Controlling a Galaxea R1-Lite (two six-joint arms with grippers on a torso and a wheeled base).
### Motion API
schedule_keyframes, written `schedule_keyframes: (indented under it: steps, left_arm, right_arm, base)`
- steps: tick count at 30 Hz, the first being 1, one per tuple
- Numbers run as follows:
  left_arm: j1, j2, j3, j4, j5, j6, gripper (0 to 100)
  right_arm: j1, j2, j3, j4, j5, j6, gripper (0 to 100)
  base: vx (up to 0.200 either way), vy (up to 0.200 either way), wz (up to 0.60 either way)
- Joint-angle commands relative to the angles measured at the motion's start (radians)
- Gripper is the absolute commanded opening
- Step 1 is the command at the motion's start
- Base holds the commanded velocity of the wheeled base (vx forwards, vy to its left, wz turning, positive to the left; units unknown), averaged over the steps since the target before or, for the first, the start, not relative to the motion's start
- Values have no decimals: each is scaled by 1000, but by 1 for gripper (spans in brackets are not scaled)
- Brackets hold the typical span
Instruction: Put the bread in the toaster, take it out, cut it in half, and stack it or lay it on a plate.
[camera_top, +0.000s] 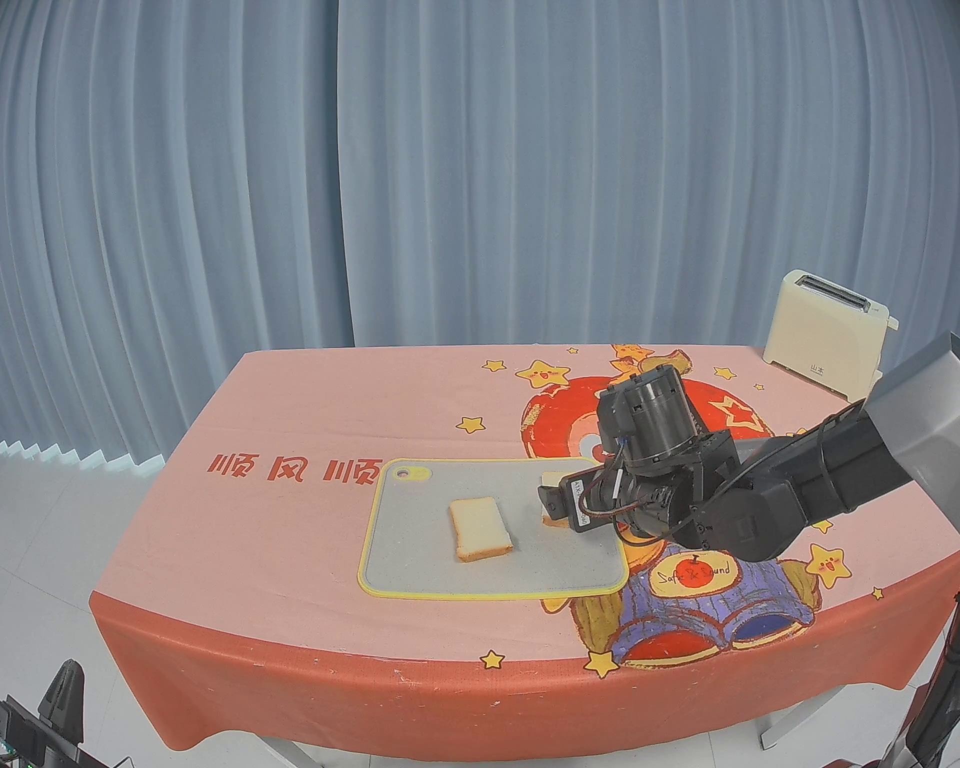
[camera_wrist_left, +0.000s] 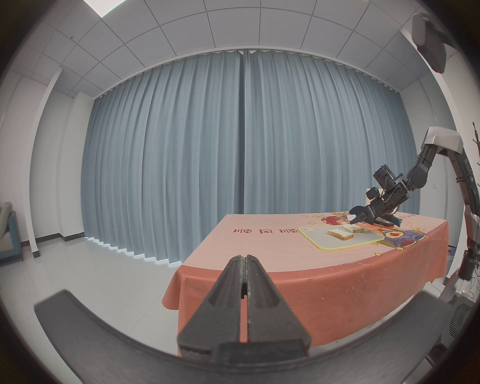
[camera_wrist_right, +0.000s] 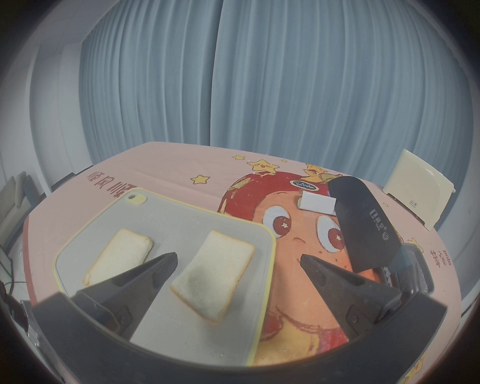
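As the bread lies cut in two, each piece is entered on its own.

Item 1, near half: rectangular half-slice, pale crumb with a greyish patch towards one end and a thin brown crust. It lies flat on the cutting board, close to the board's right edge.

Item 2, far half: same make, flat near the middle of the board and well apart from item 1.

Item 3, right gripper: fingers spread wide and holding nothing. It is poised low over item 1, with one finger to either side of it. Whether either tip touches the bread cannot be told.

Item 4, left gripper: fingers pressed together and holding nothing. It sits off the table's left side, well away from the board.

Item 5, toaster: cream, at the table's far right corner, with nothing showing in its slot.

Item 6, knife: black blade, lying on the tablecloth to the right of the board.

Handling, by judgement: each half is very light, with a soft, springy middle and slightly firmer crust, and is likely brittle at the corners if toasted. A hard pinch would crush it or break off crumbs. Because it lies flat on a smooth board, it may slide rather than lift. The best hold is probably across the short width, with the fingertips on the two long edges near the middle and only enough squeeze to carry the weight.
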Motion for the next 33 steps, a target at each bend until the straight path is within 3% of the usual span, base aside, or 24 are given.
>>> schedule_keyframes:
  steps: [1,5,10,14,33]
  left_arm:
    - [0,-16,13,0,0,0,0]
    - [0,-16,13,0,0,0,0]
    - [0,-16,13,0,0,0,0]
    - [0,-16,13,0,0,0,0]
    - [0,-16,13,0,0,0,0]
  right_arm:
    - [-3,5,-13,-1,-4,4,100]
    - [-23,13,-12,1,-47,6,100]
    - [-36,14,-9,65,-68,29,100]
    - [-33,19,-15,91,-68,50,100]
    - [-35,57,-25,91,-70,52,100]
  base:
    - [0,0,0]
    - [0,0,0]
    - [0,0,0]
    - [0,0,0]
    - [0,0,0]
